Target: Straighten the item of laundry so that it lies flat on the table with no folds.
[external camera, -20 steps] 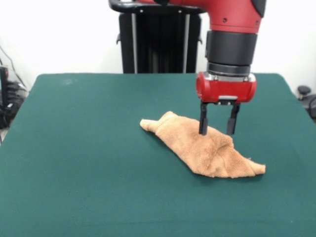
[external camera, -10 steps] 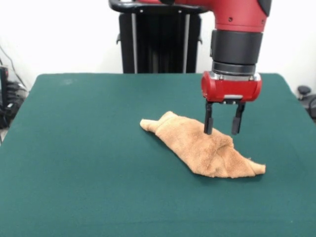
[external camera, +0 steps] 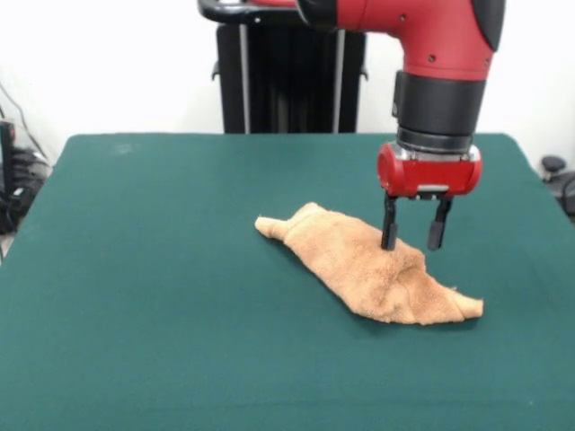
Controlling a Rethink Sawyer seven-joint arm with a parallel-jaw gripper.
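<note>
The item of laundry (external camera: 364, 265), a light orange-tan terry towel, lies crumpled in a long folded heap on the green table (external camera: 144, 269), running from the middle toward the lower right. My gripper (external camera: 412, 241) hangs open just above the heap's raised right part. Its left finger (external camera: 389, 232) is in front of the cloth, and its right finger (external camera: 437, 230) is over the table beside the towel. Nothing is held between the fingers.
A black pedestal (external camera: 287, 67) stands behind the table's far edge. Cables and dark gear (external camera: 13, 180) sit off the left edge, and a dark object (external camera: 557, 175) sits off the right edge.
My gripper has shifted to the right and slightly lower over the towel, staying open. The towel has not moved.
</note>
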